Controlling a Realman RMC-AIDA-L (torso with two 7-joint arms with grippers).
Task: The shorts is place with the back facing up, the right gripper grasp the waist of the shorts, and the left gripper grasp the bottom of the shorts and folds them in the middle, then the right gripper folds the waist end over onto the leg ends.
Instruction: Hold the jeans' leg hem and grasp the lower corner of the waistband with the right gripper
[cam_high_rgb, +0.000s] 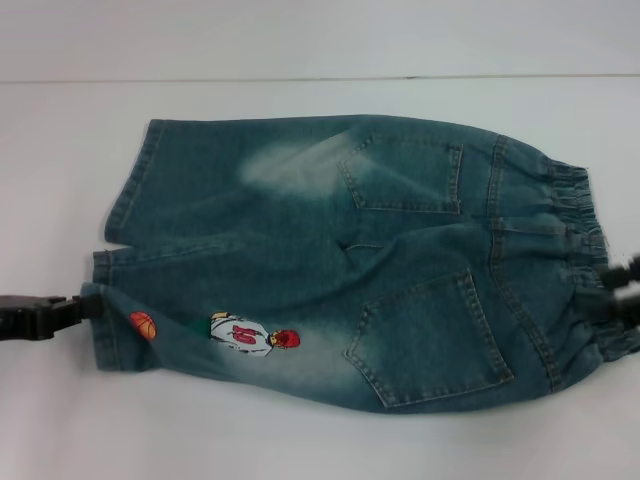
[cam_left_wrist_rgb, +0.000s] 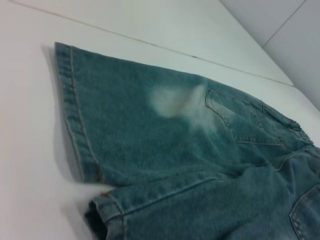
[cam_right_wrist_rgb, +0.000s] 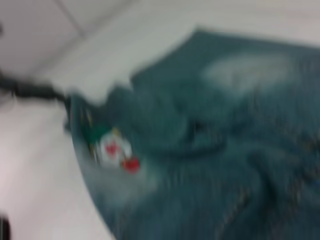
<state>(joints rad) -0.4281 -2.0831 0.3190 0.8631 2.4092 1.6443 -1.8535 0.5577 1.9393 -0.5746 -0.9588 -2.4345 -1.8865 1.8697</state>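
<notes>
Denim shorts (cam_high_rgb: 340, 260) flat on the white table (cam_high_rgb: 300, 440), back pockets up, long axis running side to side: waistband toward the robot's right, leg hems toward its left. Left tool (cam_high_rgb: 85, 308) clamped on the near leg hem by the basketball patch. Right tool (cam_high_rgb: 612, 290) at the waistband, whether pinching it or not, can't tell. Bare table all around.

White table surface (cam_high_rgb: 300, 440), matte, evenly lit, soft shadows only. Thin dark seam (cam_high_rgb: 320, 79) crosses the far side. Beyond it, a paler panel (cam_left_wrist_rgb: 270, 20) with one straight joint line.
</notes>
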